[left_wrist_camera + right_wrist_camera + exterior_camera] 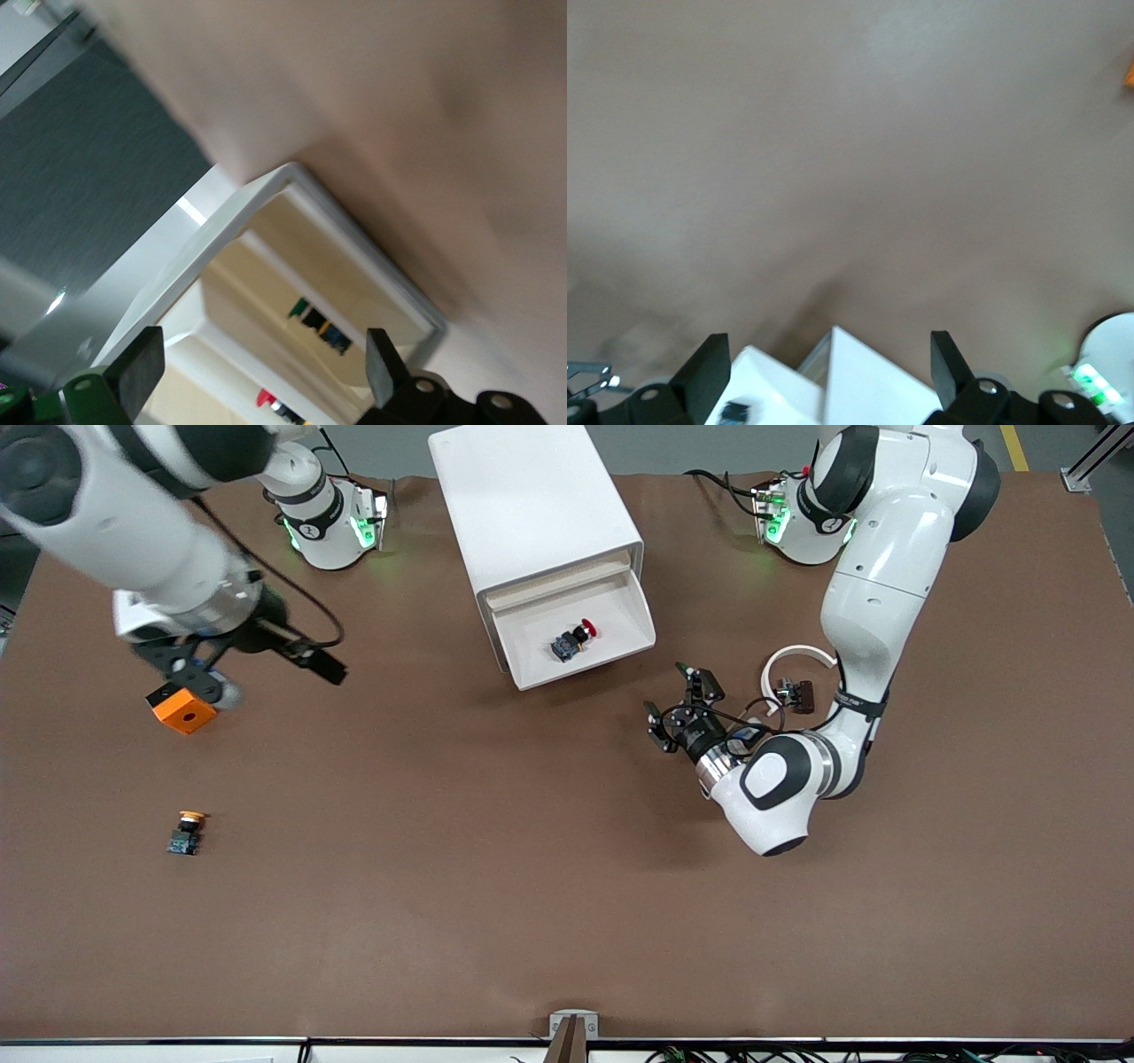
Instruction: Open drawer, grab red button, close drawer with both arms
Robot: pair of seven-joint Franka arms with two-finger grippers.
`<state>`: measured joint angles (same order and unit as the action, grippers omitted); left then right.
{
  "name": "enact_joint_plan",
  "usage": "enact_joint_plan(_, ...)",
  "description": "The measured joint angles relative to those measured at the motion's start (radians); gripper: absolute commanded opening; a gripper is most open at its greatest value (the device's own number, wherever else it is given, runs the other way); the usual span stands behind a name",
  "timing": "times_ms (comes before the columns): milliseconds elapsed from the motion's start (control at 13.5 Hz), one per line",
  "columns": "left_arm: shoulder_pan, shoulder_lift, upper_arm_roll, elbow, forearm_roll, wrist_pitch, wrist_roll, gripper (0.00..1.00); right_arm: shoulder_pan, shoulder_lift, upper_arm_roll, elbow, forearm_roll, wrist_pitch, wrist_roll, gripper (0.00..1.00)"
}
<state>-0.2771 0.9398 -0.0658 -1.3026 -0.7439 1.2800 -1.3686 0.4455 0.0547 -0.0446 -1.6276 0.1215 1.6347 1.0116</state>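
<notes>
The white cabinet [532,505] has its lowest drawer [620,607] pulled out. In that drawer lies the red-capped button [576,639], and its red cap [266,398] also shows in the left wrist view. My left gripper [678,704] is open and empty. It hangs low over the table just off the drawer's corner, toward the left arm's end, and faces the drawer [354,257]. My right gripper [257,666] is open and empty too, up over the table near the right arm's end. Its black fingers [709,372] frame the cabinet [868,381].
An orange cube [182,710] with a hole lies under the right hand. A yellow-capped button [188,833] lies nearer the front camera than the cube. A white cable loop [797,669] lies on the table by the left forearm. Another small part with a green end [317,324] shows inside the cabinet.
</notes>
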Motion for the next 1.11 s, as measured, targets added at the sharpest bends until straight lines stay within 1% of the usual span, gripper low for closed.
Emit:
enact_joint_plan(223, 0.000, -0.001, 0.038, 0.044, 0.058, 0.117, 0.190, 1.00, 0.138, 0.001, 0.000, -0.013, 0.000, 0.060, 0.186, 1.00)
enact_joint_plan(371, -0.004, -0.009, 0.040, 0.071, 0.132, 0.226, 0.288, 1.00, 0.223, 0.011, 0.001, -0.023, 0.000, 0.100, 0.251, 1.00)
enact_joint_plan(520, -0.015, -0.030, 0.040, 0.081, 0.198, 0.321, 0.357, 1.00, 0.289, 0.041, 0.000, -0.035, 0.000, 0.154, 0.306, 1.00)
enact_joint_plan(743, -0.037, -0.056, 0.040, 0.084, 0.305, 0.470, 0.422, 1.00, 0.361, 0.116, -0.001, -0.042, 0.000, 0.228, 0.401, 1.00)
enact_joint_plan(891, -0.050, -0.067, 0.039, 0.085, 0.366, 0.562, 0.440, 1.00, 0.397, 0.162, -0.001, -0.042, 0.000, 0.250, 0.433, 1.00)
enact_joint_plan(1114, -0.063, -0.086, 0.038, 0.088, 0.399, 0.646, 0.478, 1.00, 0.422, 0.194, -0.002, -0.042, 0.000, 0.253, 0.446, 1.00)
